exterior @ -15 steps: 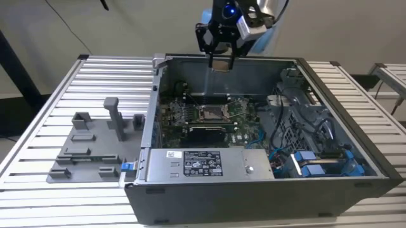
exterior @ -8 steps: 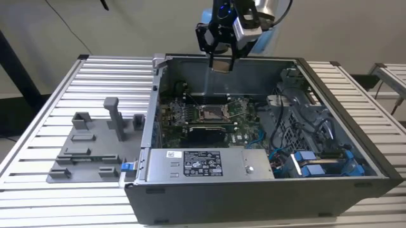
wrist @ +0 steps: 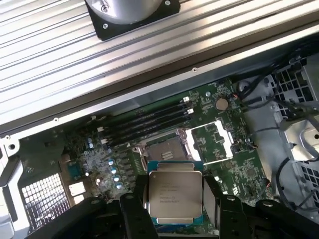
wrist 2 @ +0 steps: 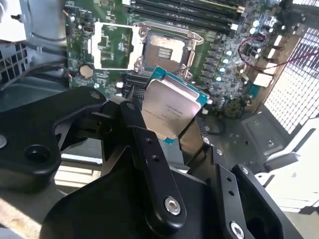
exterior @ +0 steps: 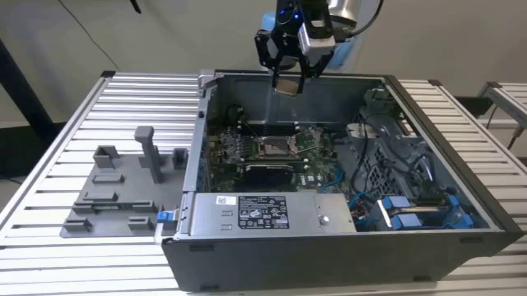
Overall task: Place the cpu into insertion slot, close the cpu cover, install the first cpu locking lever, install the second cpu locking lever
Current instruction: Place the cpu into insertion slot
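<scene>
My gripper (exterior: 288,69) hangs above the open computer case's board, shut on the cpu (exterior: 287,86). In both wrist views the cpu (wrist 2: 167,110) (wrist: 175,191) shows its silvery top and green edge, clamped between black fingers (wrist 2: 130,115). Below it on the green board lies the insertion slot (exterior: 274,146) (wrist 2: 167,50) (wrist: 167,149), a square socket with a dark centre and nothing in it. The cpu cover (wrist 2: 112,46) (wrist: 212,142), a thin silver frame, stands swung open beside the slot. Clear air separates the cpu from the slot.
A silver-grey block with a white label (exterior: 263,213) fills the case's front. Cables and blue parts (exterior: 411,209) crowd the exterior view's right. Long black card slots (wrist: 149,122) run beside the socket. A grey fixture (exterior: 123,185) sits outside on the slatted table (exterior: 49,259).
</scene>
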`<act>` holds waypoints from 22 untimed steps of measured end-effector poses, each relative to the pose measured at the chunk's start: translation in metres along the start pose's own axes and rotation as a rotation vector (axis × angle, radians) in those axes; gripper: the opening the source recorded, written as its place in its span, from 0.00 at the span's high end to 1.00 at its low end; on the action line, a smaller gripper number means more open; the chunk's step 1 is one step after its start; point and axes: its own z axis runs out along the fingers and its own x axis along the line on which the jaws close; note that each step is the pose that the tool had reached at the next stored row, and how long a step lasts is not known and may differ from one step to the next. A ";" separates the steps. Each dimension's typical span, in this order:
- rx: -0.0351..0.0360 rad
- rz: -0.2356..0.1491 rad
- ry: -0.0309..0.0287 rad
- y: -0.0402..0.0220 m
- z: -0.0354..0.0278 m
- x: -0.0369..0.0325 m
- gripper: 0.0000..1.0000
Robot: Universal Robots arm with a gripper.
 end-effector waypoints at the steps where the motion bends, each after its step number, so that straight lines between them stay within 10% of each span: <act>1: -0.0003 0.015 -0.0014 0.0000 0.0002 0.0000 0.46; 12: -0.0027 0.190 -0.0152 -0.0003 0.0026 0.0000 0.46; 22: 0.0008 0.311 -0.0146 -0.0004 0.0045 -0.0001 0.46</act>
